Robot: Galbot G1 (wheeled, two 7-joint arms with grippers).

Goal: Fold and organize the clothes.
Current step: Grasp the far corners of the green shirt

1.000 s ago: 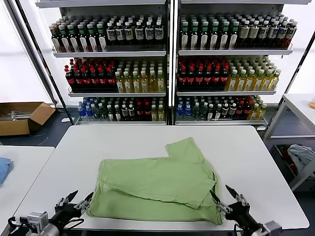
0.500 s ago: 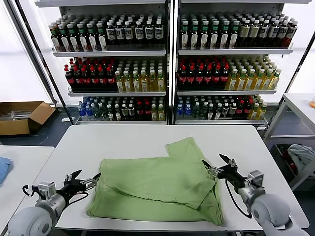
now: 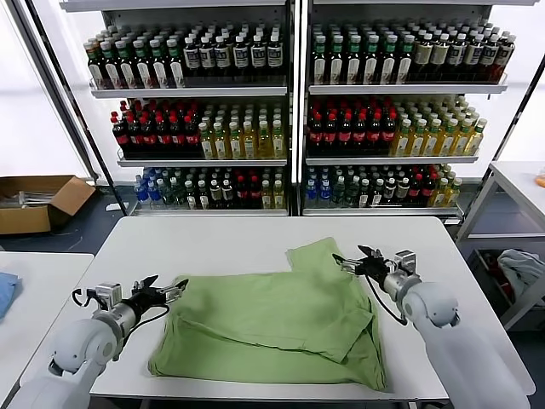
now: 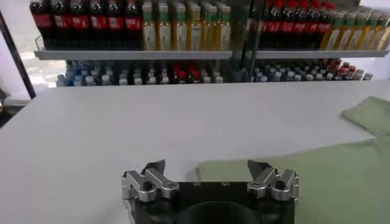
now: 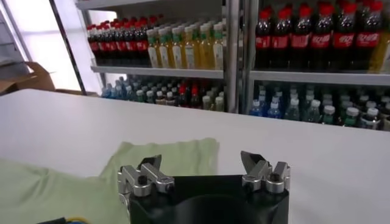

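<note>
A light green shirt lies plain side up on the white table, partly folded, with one sleeve sticking out toward the far side. My left gripper hovers open at the shirt's far left corner, with nothing between its fingers; in the left wrist view the gripper points at the shirt's edge. My right gripper stands open just beside the sleeve's right edge. In the right wrist view the gripper is over the sleeve, empty.
Shelves of bottles stand behind the table. A cardboard box sits on the floor at far left. A second table at left carries a blue cloth. Cloth lies in a bin at right.
Both grippers have moved from the table's near edge toward the far side, along the shirt's left and right flanks. The shirt lies as before.
</note>
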